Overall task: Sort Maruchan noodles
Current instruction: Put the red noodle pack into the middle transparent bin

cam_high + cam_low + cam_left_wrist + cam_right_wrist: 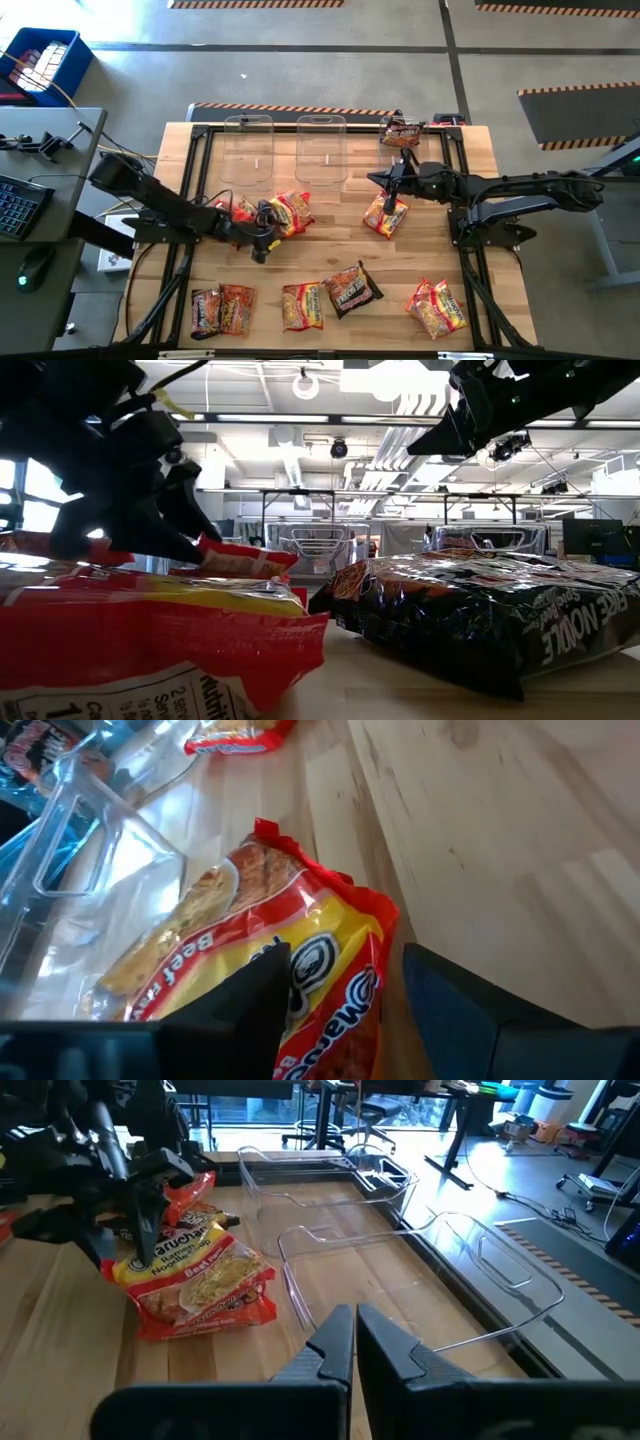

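Note:
Two red-and-yellow Maruchan noodles packets lie overlapped on the wood left of the table's centre, in front of a clear bin. My left gripper is open and slants down at the near end of the top Beef packet, one finger on either side of its corner. My right gripper is shut and hangs in the air above another packet right of centre. More packets lie along the near edge, and one sits at the far edge. My left gripper straddles the near corner of the Beef packet, its fingers slanting down from the table's left. The packet lies flat on the packet under it. Whether a finger touches the wrapper, I cannot tell.
A second clear bin stands beside the first at the far side. A dark packet and orange ones lie near the front edge. Black frame rails run along the table's sides. Bare wood shows in the middle.

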